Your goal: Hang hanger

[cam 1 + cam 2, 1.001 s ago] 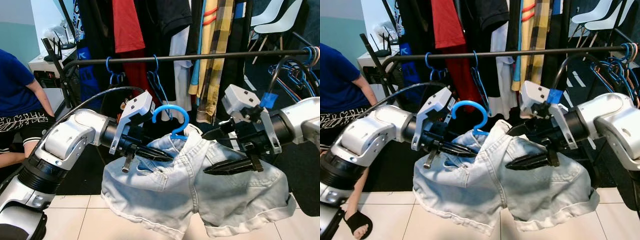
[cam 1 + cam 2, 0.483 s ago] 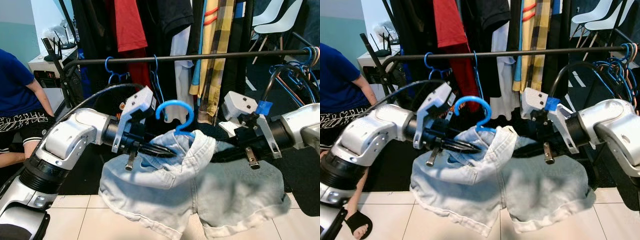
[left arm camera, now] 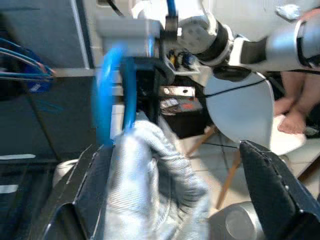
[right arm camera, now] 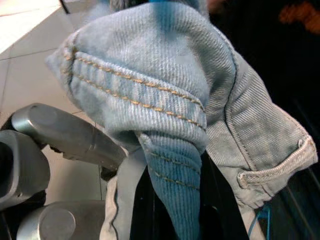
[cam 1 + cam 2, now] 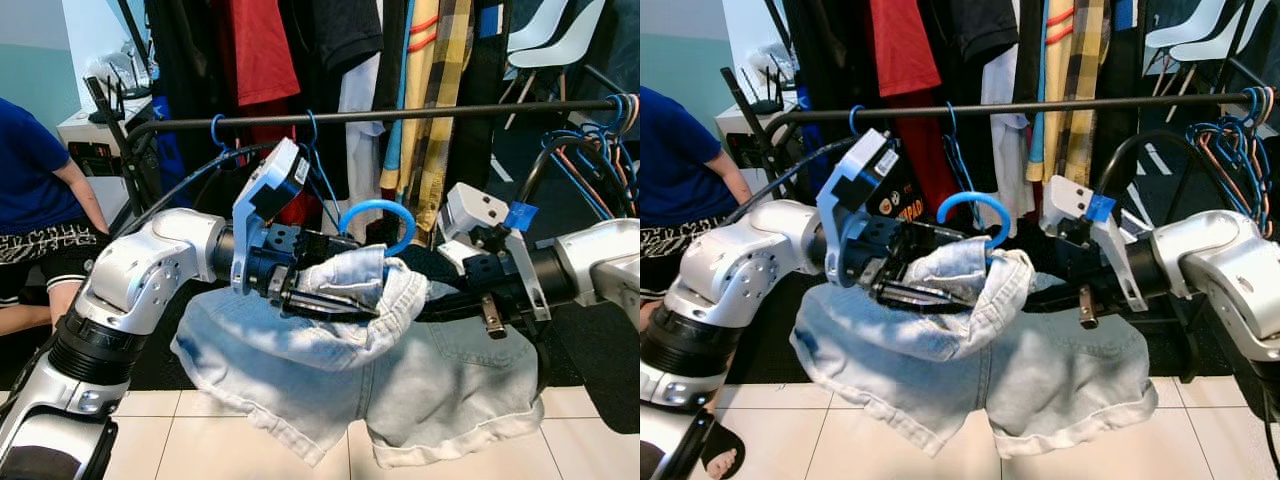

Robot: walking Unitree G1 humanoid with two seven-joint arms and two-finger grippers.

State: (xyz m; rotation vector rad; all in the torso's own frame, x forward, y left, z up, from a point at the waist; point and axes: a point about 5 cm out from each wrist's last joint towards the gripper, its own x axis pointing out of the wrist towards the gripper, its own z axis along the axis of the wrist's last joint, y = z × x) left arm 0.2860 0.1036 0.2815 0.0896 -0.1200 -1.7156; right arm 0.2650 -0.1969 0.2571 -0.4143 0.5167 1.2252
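Carry step: left tool (image 5: pixel 335 292) open around, right tool (image 4: pixel 172 200) pinching denim shorts (image 5: pixel 420 380) on blue hanger (image 5: pixel 375 215) — next, lift hook onto rail (image 5: pixel 420 113).

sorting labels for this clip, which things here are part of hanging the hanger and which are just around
In the job:
- blue hanger
- light denim shorts draped on it
- black clothes rail
- left gripper
- right gripper

Just around:
- hung clothes: red shirt, plaid garment
- spare hangers
- seated person
- white chair
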